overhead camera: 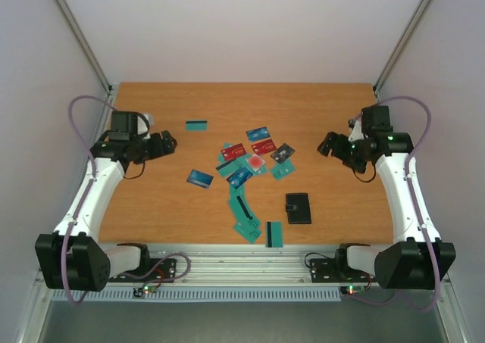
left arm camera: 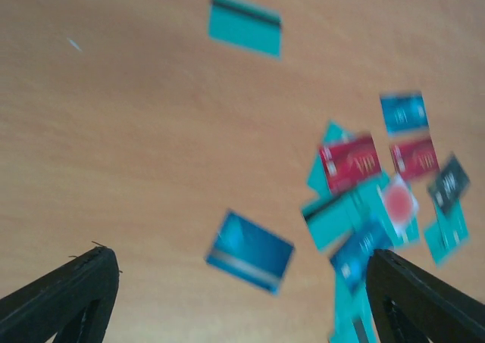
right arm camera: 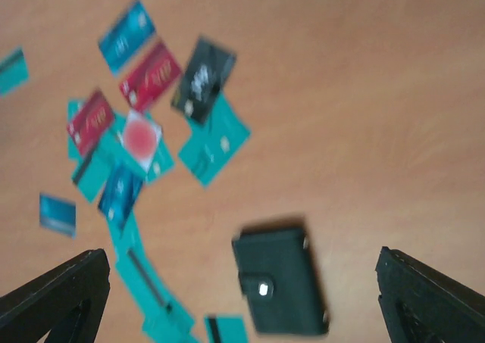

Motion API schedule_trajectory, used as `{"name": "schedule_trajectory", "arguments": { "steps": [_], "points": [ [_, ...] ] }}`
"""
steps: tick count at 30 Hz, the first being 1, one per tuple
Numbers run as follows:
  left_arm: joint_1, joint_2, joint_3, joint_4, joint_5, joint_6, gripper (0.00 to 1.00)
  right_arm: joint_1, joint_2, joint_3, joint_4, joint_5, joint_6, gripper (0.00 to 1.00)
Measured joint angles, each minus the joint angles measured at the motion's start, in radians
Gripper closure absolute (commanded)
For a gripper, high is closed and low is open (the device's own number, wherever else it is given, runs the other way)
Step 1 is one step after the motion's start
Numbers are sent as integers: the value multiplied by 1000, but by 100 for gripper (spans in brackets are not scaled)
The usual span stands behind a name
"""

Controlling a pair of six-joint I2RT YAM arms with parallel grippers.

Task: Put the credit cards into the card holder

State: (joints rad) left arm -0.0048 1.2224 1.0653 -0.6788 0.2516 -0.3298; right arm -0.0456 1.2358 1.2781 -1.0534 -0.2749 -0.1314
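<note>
Left pincer (overhead camera: pixel 167 141) and right pincer (overhead camera: pixel 328 144) were both spread wide, nothing gripped. Credit cards (overhead camera: pixel 246 165) were scattered mid-desk (overhead camera: pixel 227 108), card holder (overhead camera: pixel 298 208) laid closed just beside them.

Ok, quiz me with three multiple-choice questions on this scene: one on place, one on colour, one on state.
1. Where does the card holder lie?
A) beside the card cluster, toward the right arm
B) at the far left corner
C) on the red cards

2. What colour is the lone card lying farthest back?
A) red
B) dark grey
C) teal with a black stripe

3. What state is the card holder in?
A) open, cards inside
B) closed
C) gripped

Answers: 1A, the top view shows it right of the cluster; 2C, the stripe shows in the left wrist view; 3B, it lies shut, with left fingers and right fingers open and empty.
</note>
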Motion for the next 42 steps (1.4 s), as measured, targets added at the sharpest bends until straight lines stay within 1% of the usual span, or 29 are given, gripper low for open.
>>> {"name": "schedule_trajectory", "arguments": {
  "steps": [4, 7, 12, 15, 18, 21, 24, 30, 32, 38, 42],
  "points": [
    [-97, -18, -35, -90, 74, -11, 19, 0, -18, -109, -77, -93, 42, 11],
    [-169, -46, -91, -113, 143, -38, 22, 2, -41, -237, -117, -147, 77, 15],
    [-283, -55, -151, -108, 194, -105, 27, 14, -60, -391, -135, -201, 130, 20],
    [-367, -23, -156, -90, 212, -140, 30, 26, -55, -454, -136, -221, 157, 24],
    [-442, 38, -143, -64, 216, -165, 31, 31, -34, -459, -132, -231, 172, 27],
    [-505, 109, -106, -46, 216, -188, 35, 41, 32, -458, -105, -234, 197, 29],
    [-556, 177, -52, -31, 215, -200, 36, 64, 92, -458, -85, -213, 207, 33],
    [-657, 301, 28, 18, 212, -219, 37, 81, 161, -459, -39, -166, 208, 44],
    [-681, 328, 43, 27, 211, -226, 39, 84, 174, -459, -18, -151, 208, 45],
    [-733, 381, 87, 43, 204, -247, 40, 96, 239, -476, 60, -124, 209, 46],
    [-740, 399, 107, 49, 193, -249, 40, 150, 263, -496, 104, -119, 221, 46]
  ]
}}
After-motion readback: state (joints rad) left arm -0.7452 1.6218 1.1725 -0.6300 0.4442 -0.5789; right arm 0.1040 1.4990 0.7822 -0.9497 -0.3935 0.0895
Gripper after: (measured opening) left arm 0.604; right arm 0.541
